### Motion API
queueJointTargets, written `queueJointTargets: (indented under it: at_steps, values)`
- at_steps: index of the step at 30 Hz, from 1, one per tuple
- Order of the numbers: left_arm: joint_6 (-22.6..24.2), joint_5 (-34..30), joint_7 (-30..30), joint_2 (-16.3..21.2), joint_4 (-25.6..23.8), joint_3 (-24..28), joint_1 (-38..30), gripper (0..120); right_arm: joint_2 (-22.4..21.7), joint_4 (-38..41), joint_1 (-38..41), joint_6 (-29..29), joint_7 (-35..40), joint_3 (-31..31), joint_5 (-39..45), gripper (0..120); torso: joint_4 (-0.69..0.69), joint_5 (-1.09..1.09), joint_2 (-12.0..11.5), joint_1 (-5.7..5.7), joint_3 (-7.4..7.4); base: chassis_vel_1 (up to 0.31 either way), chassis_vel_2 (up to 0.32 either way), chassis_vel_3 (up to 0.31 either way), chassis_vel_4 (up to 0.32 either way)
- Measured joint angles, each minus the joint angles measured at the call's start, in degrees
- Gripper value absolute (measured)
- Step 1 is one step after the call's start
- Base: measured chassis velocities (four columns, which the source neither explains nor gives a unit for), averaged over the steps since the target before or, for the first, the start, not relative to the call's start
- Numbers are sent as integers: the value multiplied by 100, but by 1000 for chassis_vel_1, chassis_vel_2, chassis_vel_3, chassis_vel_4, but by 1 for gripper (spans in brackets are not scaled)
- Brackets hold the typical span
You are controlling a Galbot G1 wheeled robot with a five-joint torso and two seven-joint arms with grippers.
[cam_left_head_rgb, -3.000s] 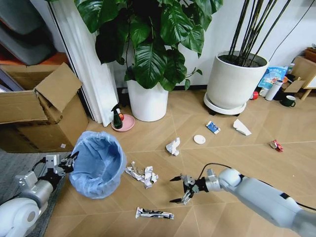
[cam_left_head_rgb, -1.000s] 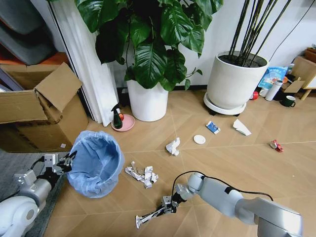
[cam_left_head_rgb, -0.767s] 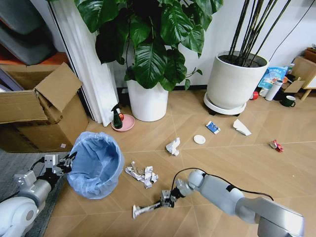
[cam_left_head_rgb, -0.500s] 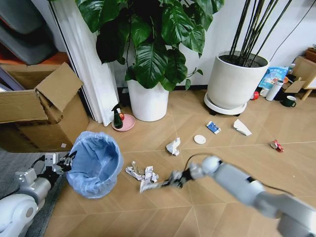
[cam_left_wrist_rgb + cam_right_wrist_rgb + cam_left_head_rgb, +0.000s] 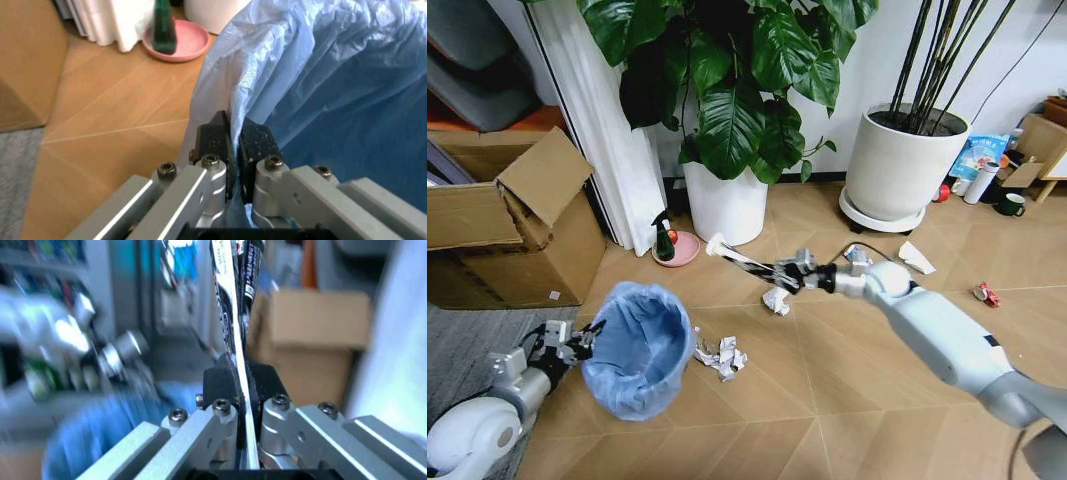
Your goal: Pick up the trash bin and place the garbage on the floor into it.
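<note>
While both arms are raised off the parquet, the scene reads as follows, with clock directions taken on the head view.

Left gripper (image 5: 584, 338): at 8 o'clock, its black pads (image 5: 215, 144) pressed together on the rim fold of the bag, as the left wrist view shows.

Trash bin (image 5: 639, 347): small round bin lined with a crinkly light blue plastic bag, at 7 to 8 o'clock, tilted with its mouth turned up and toward the plants; whether its base touches the floor cannot be told.

Right gripper (image 5: 793, 274): just below the centre, on an arm stretched in from 4 o'clock, its fingers clamped on one end of the wrapper; the right wrist view shows the strip pinched between the two black pads (image 5: 218, 380).

Held wrapper (image 5: 739, 258): long, flat white-and-black printed strip, pointing toward 10 o'clock, its free end in front of the white round plant pot (image 5: 725, 208) of the broad-leaved plant; it is well apart from the bin's mouth.

Crumpled white paper (image 5: 776, 301): on the floor just below the right gripper.

Torn white paper scraps (image 5: 717, 357): on the floor just beside the bin, at its 3 o'clock side.

White folded paper (image 5: 916, 257): at 3 o'clock, near the large white pot of dark stems (image 5: 900, 167).

Small red packet (image 5: 986, 294): farther toward 3 o'clock.

Spray bottle (image 5: 665, 237): green, standing on a pink dish at 9 o'clock, next to the open brown cardboard box (image 5: 517, 222).
</note>
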Motion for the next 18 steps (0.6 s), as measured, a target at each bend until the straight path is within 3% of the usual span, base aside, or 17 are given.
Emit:
queueJointTargets:
  at_steps: [1,5,10,18]
  values:
    - [0,0,0,0,0,0,0,0,0,0,0,0,0,0,0,0,0,0,0,0,0,0,0,0,0]
    - [-26,-121,4,155,24,215,-155,0,924,-231,260,-31,-204,-416,441,0,2,1,0,0,0,0,0,0,0]
    - [-70,-182,65,184,64,232,-195,0,1540,-676,344,-12,-388,-779,441,0,3,1,0,0,0,0,0,0,0]
    - [-78,-259,101,201,11,77,-128,0,1821,-1123,280,91,-449,-1161,181,0,-2,2,0,0,0,0,0,0,0]
